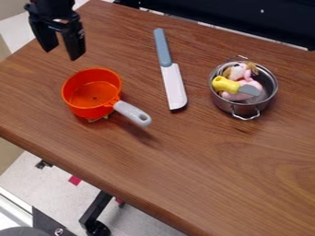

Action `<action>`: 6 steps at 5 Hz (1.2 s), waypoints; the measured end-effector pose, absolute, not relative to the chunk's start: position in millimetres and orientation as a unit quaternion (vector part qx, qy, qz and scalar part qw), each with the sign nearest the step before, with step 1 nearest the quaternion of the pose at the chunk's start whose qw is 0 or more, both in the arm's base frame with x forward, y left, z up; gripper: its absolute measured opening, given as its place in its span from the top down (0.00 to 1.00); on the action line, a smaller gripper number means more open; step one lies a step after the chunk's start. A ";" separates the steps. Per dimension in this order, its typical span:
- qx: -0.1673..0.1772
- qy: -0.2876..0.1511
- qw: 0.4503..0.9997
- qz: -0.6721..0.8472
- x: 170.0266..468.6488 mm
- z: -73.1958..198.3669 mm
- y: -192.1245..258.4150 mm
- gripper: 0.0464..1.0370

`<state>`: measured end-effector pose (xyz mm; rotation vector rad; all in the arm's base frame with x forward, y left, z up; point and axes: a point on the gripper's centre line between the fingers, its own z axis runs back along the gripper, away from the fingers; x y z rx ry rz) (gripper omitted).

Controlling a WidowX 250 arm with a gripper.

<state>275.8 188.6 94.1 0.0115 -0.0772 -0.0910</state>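
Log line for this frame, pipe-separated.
gripper: open, empty, upper left | orange pan: nearest gripper | metal pot: holds pink toy, yellow-handled tool | spatula: between pan and pot

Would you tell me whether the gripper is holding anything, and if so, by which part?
Nothing is held: the gripper hangs with its fingers apart near the orange pan, nothing between them.

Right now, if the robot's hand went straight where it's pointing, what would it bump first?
The hand points down, so probably the table, close to the orange pot. It might bump the pot's rim instead; I can't tell how high the hand is.
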 end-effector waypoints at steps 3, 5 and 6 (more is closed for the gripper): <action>0.021 -0.044 0.989 -0.140 268.7 54.3 174.3 0.04; 0.010 -0.041 0.989 -0.141 266.3 27.3 162.1 0.09; -0.004 -0.040 0.992 -0.123 268.6 27.2 162.8 0.36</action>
